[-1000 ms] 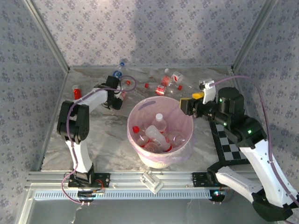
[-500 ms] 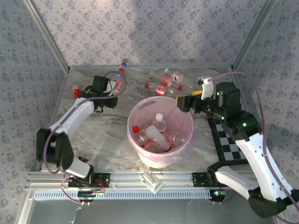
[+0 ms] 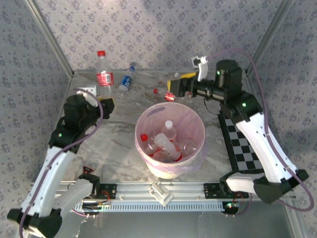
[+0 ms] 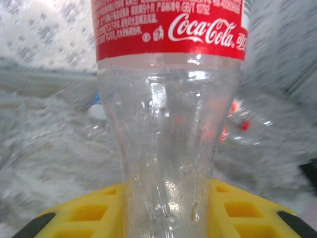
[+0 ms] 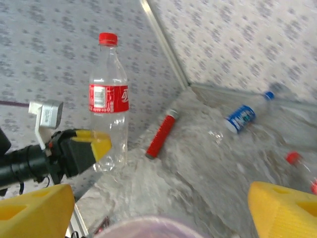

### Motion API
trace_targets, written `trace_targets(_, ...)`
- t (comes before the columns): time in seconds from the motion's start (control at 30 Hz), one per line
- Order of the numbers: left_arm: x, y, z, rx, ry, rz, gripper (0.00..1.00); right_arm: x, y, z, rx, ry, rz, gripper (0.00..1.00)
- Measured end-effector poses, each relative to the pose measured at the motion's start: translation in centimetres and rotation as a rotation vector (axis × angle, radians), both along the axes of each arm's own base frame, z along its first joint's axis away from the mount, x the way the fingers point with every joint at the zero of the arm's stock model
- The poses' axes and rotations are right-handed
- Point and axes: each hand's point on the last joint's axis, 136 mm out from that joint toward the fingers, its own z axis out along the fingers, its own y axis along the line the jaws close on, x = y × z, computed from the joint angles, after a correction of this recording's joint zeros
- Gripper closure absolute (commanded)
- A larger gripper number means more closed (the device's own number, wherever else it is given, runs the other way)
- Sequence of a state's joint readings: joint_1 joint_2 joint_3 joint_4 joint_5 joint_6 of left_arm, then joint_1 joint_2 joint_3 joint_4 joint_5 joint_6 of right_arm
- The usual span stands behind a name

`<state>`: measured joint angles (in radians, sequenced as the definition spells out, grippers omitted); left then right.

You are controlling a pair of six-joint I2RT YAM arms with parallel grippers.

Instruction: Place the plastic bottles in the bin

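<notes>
Jaws of the left gripper [image 4: 167,210] stand partway closed, pinching the lower body of an upright Coca-Cola bottle [image 4: 168,124]. The bottle is held up at back left, well apart from the bin [image 3: 168,171]. Right gripper [image 5: 158,208] gapes wide with nothing between its jaws, near the loose bottles [image 3: 170,95] behind the bin. Judged empty, light, thin-walled and slick; it dents under squeeze. Best hold is the narrowed waist, below the label.

On my feed I see grey floral-papered walls [image 3: 163,34], metal corner posts [image 3: 49,37], a marbled grey counter [image 3: 114,144], a checkerboard mat [image 3: 237,148] at right.
</notes>
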<state>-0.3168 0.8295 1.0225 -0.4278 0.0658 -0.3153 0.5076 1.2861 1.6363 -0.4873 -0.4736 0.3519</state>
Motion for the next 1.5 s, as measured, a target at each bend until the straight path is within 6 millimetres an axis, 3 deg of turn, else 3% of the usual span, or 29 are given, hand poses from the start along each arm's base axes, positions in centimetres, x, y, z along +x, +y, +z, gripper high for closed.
trace_targets(0.17,-2.1,-2.5,1.9,-0.053,-0.054,-0.122,1.00,1.3,4.6,1.7,0.023,-0.016,0.095,0.16)
trace_targets(0.3,-2.9,-4.6,1.4,-0.047,-0.036,-0.217,1.00,2.2,7.9,1.8,0.024,-0.009,0.159,0.13)
trace_targets(0.37,-2.9,-5.5,0.7,-0.035,-0.015,-0.253,1.00,2.5,9.4,1.5,0.023,0.001,0.192,0.07)
trace_targets(0.47,-3.3,-6.5,0.2,-0.016,-0.003,-0.298,1.00,2.6,11.0,0.9,0.016,0.015,0.225,0.00)
trace_targets(0.6,-4.0,-7.4,-0.2,0.016,-0.002,-0.349,1.00,2.6,12.4,0.9,0.013,0.019,0.245,0.00)
trace_targets(0.77,-4.6,-8.0,-1.3,0.062,0.018,-0.396,1.00,3.7,13.3,1.3,0.020,0.012,0.245,0.24)
trace_targets(0.97,-4.9,-7.9,-1.8,0.104,0.019,-0.417,1.00,4.8,14.1,-0.7,-0.007,0.058,0.241,0.42)
trace_targets(1.07,-4.9,-7.9,-1.9,0.117,0.014,-0.421,1.00,5.2,14.4,-1.3,-0.017,0.071,0.241,0.61)
trace_targets(1.13,-4.9,-7.8,-2.0,0.124,0.014,-0.417,1.00,5.3,14.6,-1.4,-0.015,0.084,0.243,0.64)
trace_targets(1.17,-4.8,-7.7,-2.0,0.132,0.014,-0.411,0.97,5.3,14.6,-1.3,-0.012,0.088,0.244,0.64)
trace_targets(1.3,-4.7,-7.4,-1.9,0.148,-0.001,-0.400,0.63,5.1,14.6,-0.9,-0.004,0.085,0.248,0.78)
trace_targets(1.4,-4.6,-7.2,-1.7,0.157,-0.013,-0.389,0.19,5.0,14.6,-0.6,0.005,0.080,0.255,0.83)
trace_targets(1.43,-4.7,-7.1,-1.6,0.158,-0.017,-0.386,0.08,4.9,14.6,-0.2,0.008,0.072,0.256,0.85)
trace_targets(1.47,-4.7,-6.9,-1.5,0.160,-0.021,-0.380,0.01,4.9,14.4,0.4,0.010,0.056,0.252,0.87)
trace_targets(1.5,-4.8,-6.7,-1.3,0.160,-0.029,-0.371,0.00,4.9,14.0,1.2,0.016,0.040,0.247,0.88)
